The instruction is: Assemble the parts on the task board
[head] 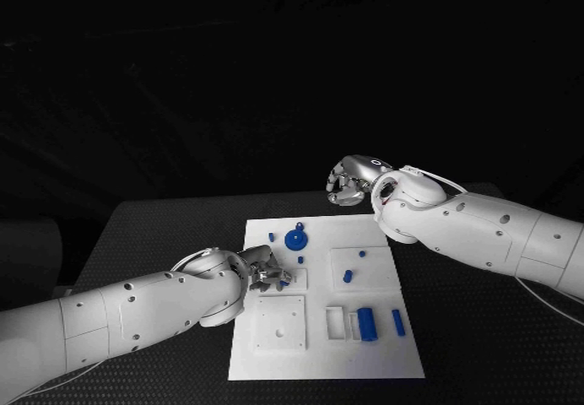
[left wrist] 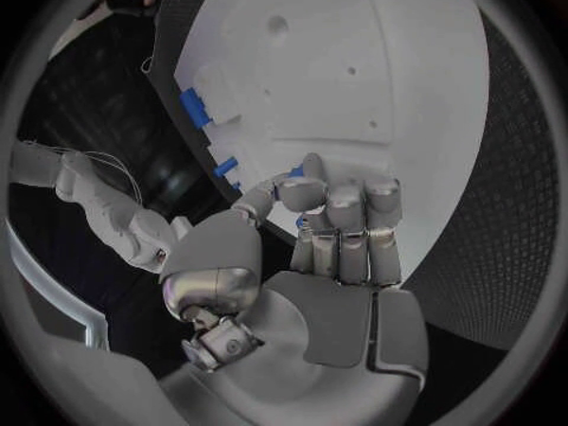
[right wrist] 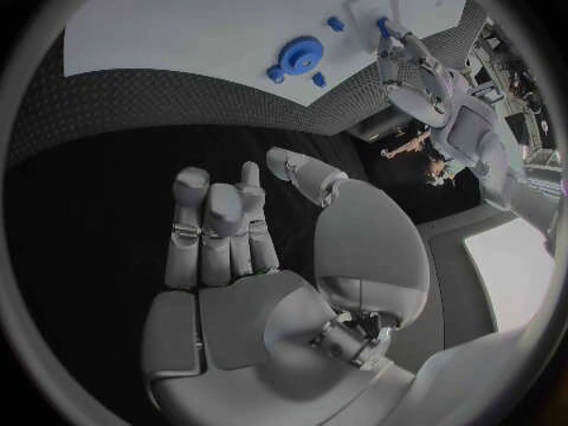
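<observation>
The left hand (head: 262, 268) sits over the board's (head: 377, 350) left edge, near its middle, fingers curled round a small blue part (head: 283, 274). The blue shows between the fingertips in both the head view and the left wrist view, so it looks pinched there, though how firm the pinch is cannot be told. The right hand (head: 350, 181) hangs off the board past its far edge, fingers loosely apart, holding nothing.

On the board, a blue gear (head: 296, 240) lies near the far edge with a small peg (head: 300, 226) just beyond it. A short pin (head: 348, 275) lies near the middle, and a block (head: 365, 323) and a bar (head: 398, 322) lie toward the near right corner, beside a white frame (head: 335, 322).

The likeliest trouble is the pinched part slipping or tilting: it is small and mostly buried in the fingers, so a slight twist could leave it crooked at its seat. The curled fingers also ride close to the board and could nudge it.

The part's shape and its target hole are hidden by the fingers. Whether the gear is seated on a post is unclear.
</observation>
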